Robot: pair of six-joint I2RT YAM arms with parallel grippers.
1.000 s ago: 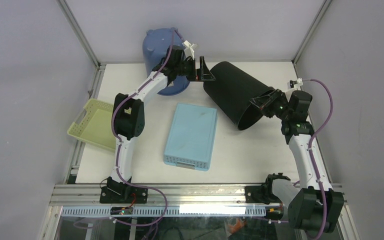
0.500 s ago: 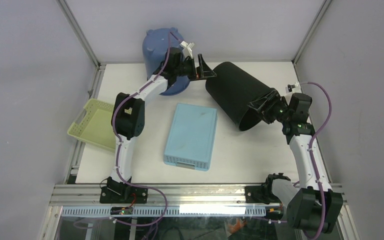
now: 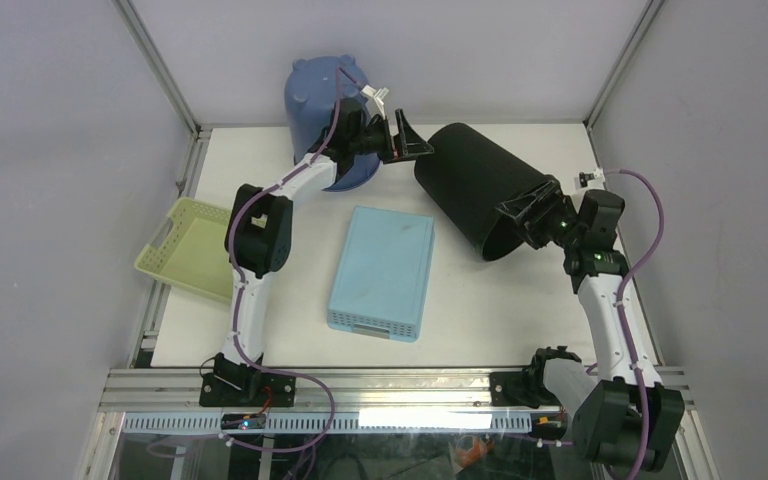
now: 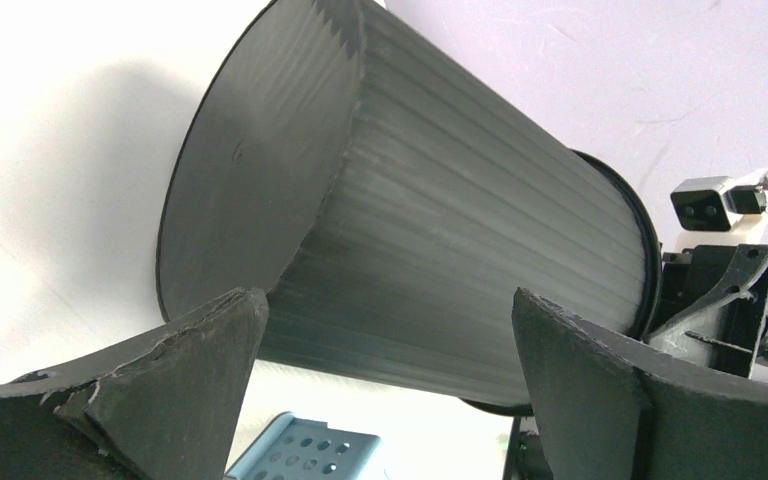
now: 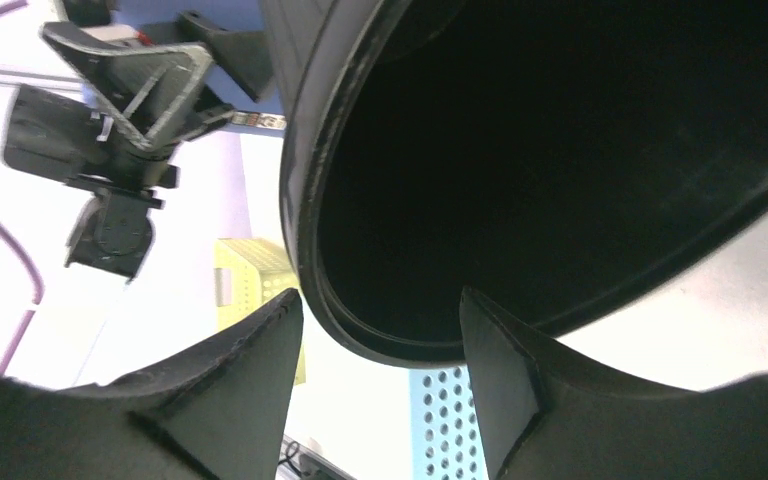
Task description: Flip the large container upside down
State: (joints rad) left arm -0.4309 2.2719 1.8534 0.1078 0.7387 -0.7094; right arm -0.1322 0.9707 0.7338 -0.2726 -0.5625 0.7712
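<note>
My right gripper (image 3: 532,212) was clenched on the lip of the large container (image 3: 465,180) a second ago. Now its fingers (image 5: 250,380) have let go and stand parted either side of the lip, and my right wrist has barely moved. My left gripper (image 3: 407,135) has shifted slightly toward the back wall. It is spread as wide as before, with nothing between its fingers (image 4: 190,350), and it sits just short of the container's closed base. The container has barely moved, its base end sliding a touch to the right. It lies on its side on the far right part of the table, base toward the far left and open mouth (image 5: 560,150) facing me at the near right. The low edge of the mouth rests on the table, close beside the far right corner of the light-blue flat box (image 3: 382,270). The blue bucket (image 3: 315,95) stands right behind my left wrist in the far left corner. The yellow-green basket (image 3: 188,245) hangs off the table's left edge, well apart. Bare tabletop lies in front of the mouth down to the near edge, and a narrower strip runs along the right side.
</note>
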